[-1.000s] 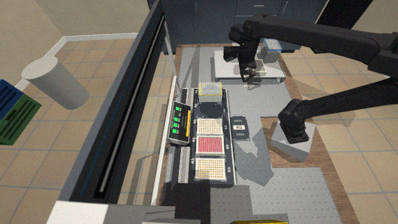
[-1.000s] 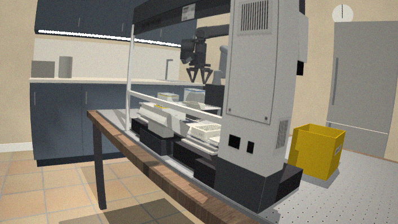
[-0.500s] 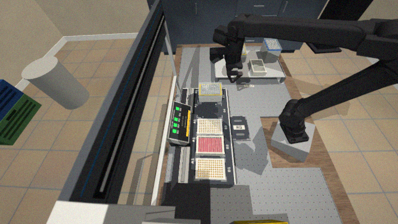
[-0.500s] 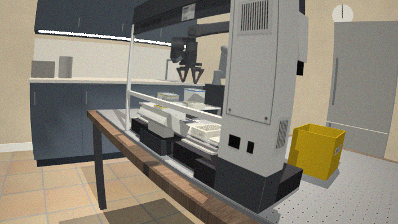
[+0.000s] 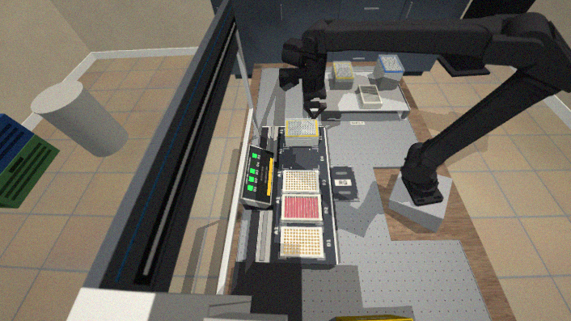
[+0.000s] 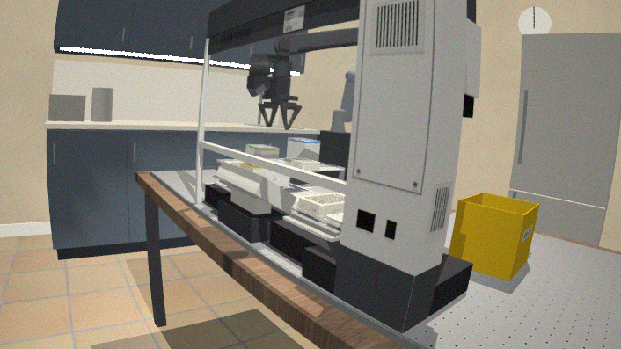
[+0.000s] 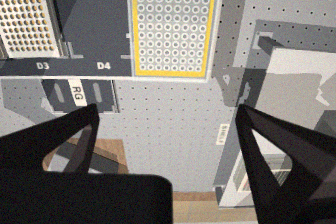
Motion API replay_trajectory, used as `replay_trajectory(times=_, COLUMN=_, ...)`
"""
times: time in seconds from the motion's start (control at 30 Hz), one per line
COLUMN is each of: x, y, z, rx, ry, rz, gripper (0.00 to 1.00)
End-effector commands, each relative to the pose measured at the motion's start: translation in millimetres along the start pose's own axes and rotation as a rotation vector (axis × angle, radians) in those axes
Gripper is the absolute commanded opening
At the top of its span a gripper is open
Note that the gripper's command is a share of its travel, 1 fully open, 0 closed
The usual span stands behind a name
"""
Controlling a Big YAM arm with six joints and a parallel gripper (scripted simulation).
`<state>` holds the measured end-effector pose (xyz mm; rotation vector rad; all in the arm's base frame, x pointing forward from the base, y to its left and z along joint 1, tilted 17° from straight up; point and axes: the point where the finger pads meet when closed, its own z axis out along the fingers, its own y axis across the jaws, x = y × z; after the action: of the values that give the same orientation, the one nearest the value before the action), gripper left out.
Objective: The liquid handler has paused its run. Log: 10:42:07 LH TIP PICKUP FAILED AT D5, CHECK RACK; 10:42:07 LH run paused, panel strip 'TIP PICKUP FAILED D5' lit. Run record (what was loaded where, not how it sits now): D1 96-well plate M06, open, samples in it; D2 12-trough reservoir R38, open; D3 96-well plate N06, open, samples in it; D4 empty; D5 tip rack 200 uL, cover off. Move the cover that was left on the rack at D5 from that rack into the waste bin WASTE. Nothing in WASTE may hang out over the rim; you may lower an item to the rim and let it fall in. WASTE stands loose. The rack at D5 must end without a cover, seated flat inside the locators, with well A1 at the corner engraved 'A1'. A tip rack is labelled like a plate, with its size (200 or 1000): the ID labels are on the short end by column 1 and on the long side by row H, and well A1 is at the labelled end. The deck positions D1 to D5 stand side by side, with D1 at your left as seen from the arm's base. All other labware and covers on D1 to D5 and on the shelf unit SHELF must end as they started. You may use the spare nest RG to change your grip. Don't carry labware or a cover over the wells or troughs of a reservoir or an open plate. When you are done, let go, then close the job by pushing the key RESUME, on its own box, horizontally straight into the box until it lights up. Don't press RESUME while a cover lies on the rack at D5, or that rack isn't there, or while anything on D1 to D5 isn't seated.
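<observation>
The tip rack at D5 [image 5: 301, 128] has a yellow rim and a clear cover lying on it; it also shows at the top of the wrist view [image 7: 172, 37]. My gripper [image 5: 315, 108] is open and empty. It hangs high in the air between the rack and the shelf unit, a little off the rack's far side [image 6: 280, 113]. In the wrist view the two dark fingers frame bare perforated table below the rack. The yellow waste bin [image 6: 493, 234] stands on the table behind the handler's tower.
The deck [image 5: 301, 191] holds an open plate at D3 [image 5: 300, 180], a red reservoir at D2 [image 5: 301, 207] and a plate at D1 [image 5: 302, 241]; D4 [image 7: 90, 30] is bare. The spare nest RG [image 5: 343, 182] lies beside the deck. The shelf unit [image 5: 365, 90] carries two racks and a plate. The panel [image 5: 257, 175] stands left of the deck.
</observation>
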<state>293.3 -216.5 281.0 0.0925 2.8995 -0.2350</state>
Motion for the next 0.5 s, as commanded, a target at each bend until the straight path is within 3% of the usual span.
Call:
replay_trajectory(times=0.0, x=-36.5, y=-11.5, z=-20.7, rx=0.032, ry=-0.052, rz=0.026, gripper=1.00)
replay_trajectory(times=0.23, x=-50.7, y=-13.1, z=-20.4, rx=0.029, ry=-0.042, rz=0.035, gripper=1.00)
replay_trajectory(times=0.3, x=-46.4, y=-15.0, z=-35.4, rx=0.048, ry=-0.073, rz=0.044, gripper=1.00)
replay_trajectory(times=0.47, x=-48.3, y=-14.8, z=-30.6, rx=0.042, ry=-0.065, rz=0.037, gripper=1.00)
